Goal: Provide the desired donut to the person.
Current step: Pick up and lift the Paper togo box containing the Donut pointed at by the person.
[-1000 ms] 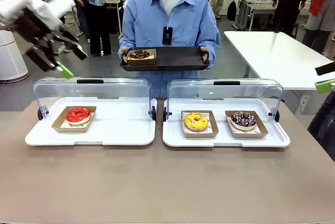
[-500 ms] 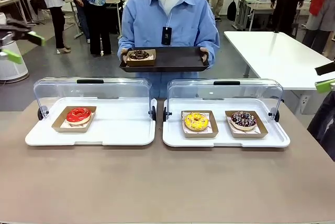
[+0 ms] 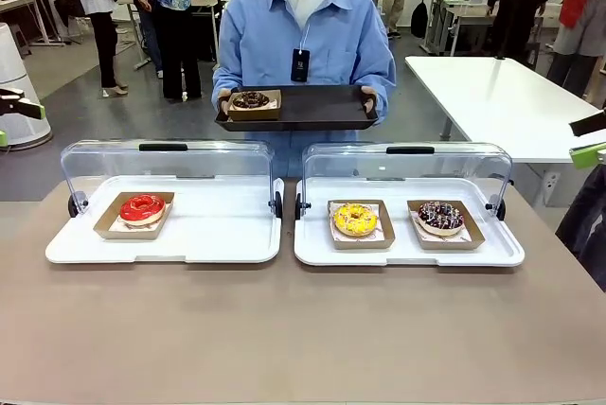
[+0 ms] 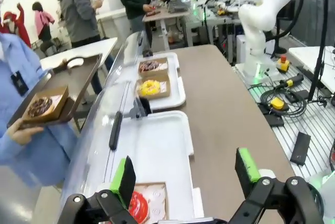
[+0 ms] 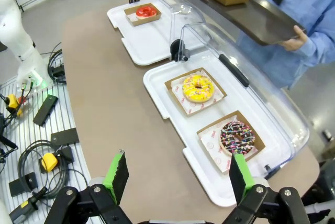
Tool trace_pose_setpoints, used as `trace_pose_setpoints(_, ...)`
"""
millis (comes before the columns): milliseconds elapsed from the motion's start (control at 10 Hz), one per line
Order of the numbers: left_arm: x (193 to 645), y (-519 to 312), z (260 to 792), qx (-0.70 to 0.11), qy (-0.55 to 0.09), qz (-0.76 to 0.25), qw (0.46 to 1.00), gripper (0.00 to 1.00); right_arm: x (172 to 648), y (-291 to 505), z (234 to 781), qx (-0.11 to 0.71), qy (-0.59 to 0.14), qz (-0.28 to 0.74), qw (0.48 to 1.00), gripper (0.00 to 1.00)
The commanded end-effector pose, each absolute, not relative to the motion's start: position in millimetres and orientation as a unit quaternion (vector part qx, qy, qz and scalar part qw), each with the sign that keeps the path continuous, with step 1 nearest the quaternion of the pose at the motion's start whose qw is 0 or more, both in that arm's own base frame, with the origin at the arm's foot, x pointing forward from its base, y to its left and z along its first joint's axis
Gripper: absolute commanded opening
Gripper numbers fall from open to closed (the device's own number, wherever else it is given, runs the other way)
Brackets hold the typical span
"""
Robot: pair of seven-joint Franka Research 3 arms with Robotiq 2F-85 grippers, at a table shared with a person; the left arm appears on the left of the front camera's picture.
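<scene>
left gripper [image 4: 186, 169]: fingers wide, empty | right gripper [image 5: 178, 171]: fingers wide, empty | chocolate donut [image 3: 252, 99]: boxed, on the black tray [image 3: 322, 102] held by the person [image 3: 308, 36], 12 o'clock beyond the table [image 3: 284, 329]

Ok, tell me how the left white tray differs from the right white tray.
The left tray holds one box, with a red donut; the right tray holds two, with a yellow donut and a chocolate sprinkled donut. The left tray's box sits at its left end, the rest bare; the right tray's boxes sit side by side. Both are white, with clear lids swung up behind.
</scene>
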State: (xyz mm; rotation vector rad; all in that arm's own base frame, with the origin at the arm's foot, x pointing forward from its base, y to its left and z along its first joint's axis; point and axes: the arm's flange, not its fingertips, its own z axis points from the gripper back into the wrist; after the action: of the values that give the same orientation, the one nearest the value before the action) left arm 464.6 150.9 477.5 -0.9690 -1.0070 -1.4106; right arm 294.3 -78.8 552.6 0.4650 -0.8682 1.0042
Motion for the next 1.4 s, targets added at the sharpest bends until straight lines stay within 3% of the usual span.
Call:
trace_pose_setpoints(0,455,157,477,-0.380,-0.421,-0.600,0.564,1.00,297,-78,552,0.222,-0.407,0.464,0.755,1.00)
trace_pose_setpoints(1200,419,166,485,-0.340,-0.406,-0.633,0.565,1.00,297,-78,552,0.222,-0.407,0.464,0.755,1.00)
trace_pose_setpoints(1300,429,178,483,-0.370,-0.402,-0.613,0.570,1.00,297,-78,552,0.222,-0.407,0.464,0.755,1.00)
